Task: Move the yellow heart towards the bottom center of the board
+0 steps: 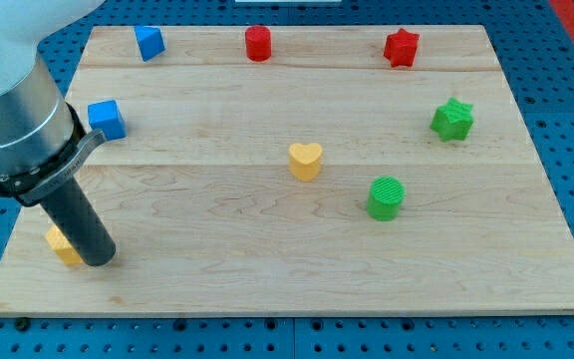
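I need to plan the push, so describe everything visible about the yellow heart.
The yellow heart is a small, solid, matte block that looks like plastic, lying flat near the middle of the wooden board, lobes toward the view's top, point toward the bottom. Nothing touches it. The green cylinder is nearest, to its lower right. My tip is far off at the lower left.

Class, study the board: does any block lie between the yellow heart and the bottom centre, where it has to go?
Nothing visible does. The yellow heart sits near the board's middle, with bare wood below it. The green cylinder lies off to the view's right of that path. My tip is far left, beside another yellow block.
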